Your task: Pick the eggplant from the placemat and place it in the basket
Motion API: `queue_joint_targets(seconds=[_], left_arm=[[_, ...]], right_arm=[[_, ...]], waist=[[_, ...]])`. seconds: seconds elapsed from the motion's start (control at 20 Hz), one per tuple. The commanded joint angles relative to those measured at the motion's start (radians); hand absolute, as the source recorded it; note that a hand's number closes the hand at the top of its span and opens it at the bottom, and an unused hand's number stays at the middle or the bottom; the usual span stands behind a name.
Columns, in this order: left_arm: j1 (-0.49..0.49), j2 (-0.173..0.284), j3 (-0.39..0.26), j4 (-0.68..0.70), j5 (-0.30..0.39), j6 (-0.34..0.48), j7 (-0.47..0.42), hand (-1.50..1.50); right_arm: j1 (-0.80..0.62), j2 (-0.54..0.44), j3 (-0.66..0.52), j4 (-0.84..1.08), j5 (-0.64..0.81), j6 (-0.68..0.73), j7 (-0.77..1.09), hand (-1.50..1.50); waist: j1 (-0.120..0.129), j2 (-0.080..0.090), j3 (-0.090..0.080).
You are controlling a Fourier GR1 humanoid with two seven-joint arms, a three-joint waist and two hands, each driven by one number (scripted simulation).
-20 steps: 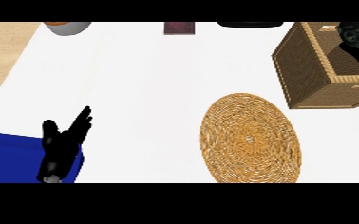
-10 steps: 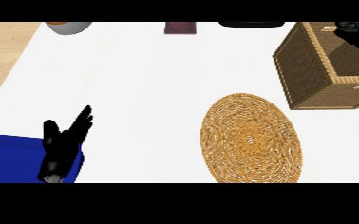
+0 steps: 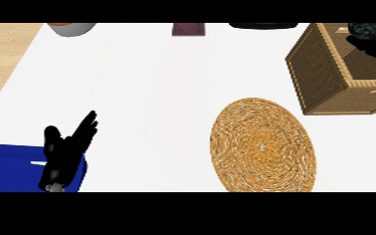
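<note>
Fingers [image 3: 86,127] straight, holding nothing

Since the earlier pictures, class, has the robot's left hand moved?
No. The left hand rests open at the lower left, in the same spot relative to the woven placemat and blue object.

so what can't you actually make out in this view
- Eggplant: none on the placemat; the dark shape in the basket is cut off by the right edge.
- Right hand: not clearly visible.
- Left hand: wrist cut off at the bottom.
- Bowl and dark items along the top: cropped.
</note>
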Motion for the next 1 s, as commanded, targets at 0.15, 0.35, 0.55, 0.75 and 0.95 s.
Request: queue_joint_targets(seconds=[0.15, 0.35, 0.55, 0.75, 0.95], left_arm=[[0.002, -0.004, 0.018, 0.055, 0.0, 0.007, 0.048, 0.0], [0.029, -0.028, -0.002, 0.054, -0.029, 0.019, 0.023, 0.0], [0.039, 0.02, 0.048, 0.071, 0.001, -0.03, 0.018, 0.0], [0.046, -0.043, -0.001, 0.029, -0.039, 0.018, 0.043, 0.0], [0.099, -0.026, 0.016, 0.022, -0.031, -0.006, 0.005, 0.0]], right_arm=[[0.024, -0.118, -0.008, 0.174, 0.133, -0.113, -0.072, 1.5], [0.013, -0.14, 0.062, 0.237, 0.159, -0.074, -0.144, 1.5], [0.081, -0.178, 0.045, 0.263, 0.152, -0.09, -0.282, -1.5], [0.045, -0.195, 0.018, 0.352, 0.129, -0.13, -0.345, -1.5], [0.01, -0.232, -0.039, 0.333, 0.065, -0.102, -0.301, -1.5]], waist=[[0.004, 0.013, -0.01], [0.003, 0.008, -0.01], [-0.003, 0.007, -0.01], [0.0, 0.006, -0.01], [-0.004, 0.002, -0.011]])
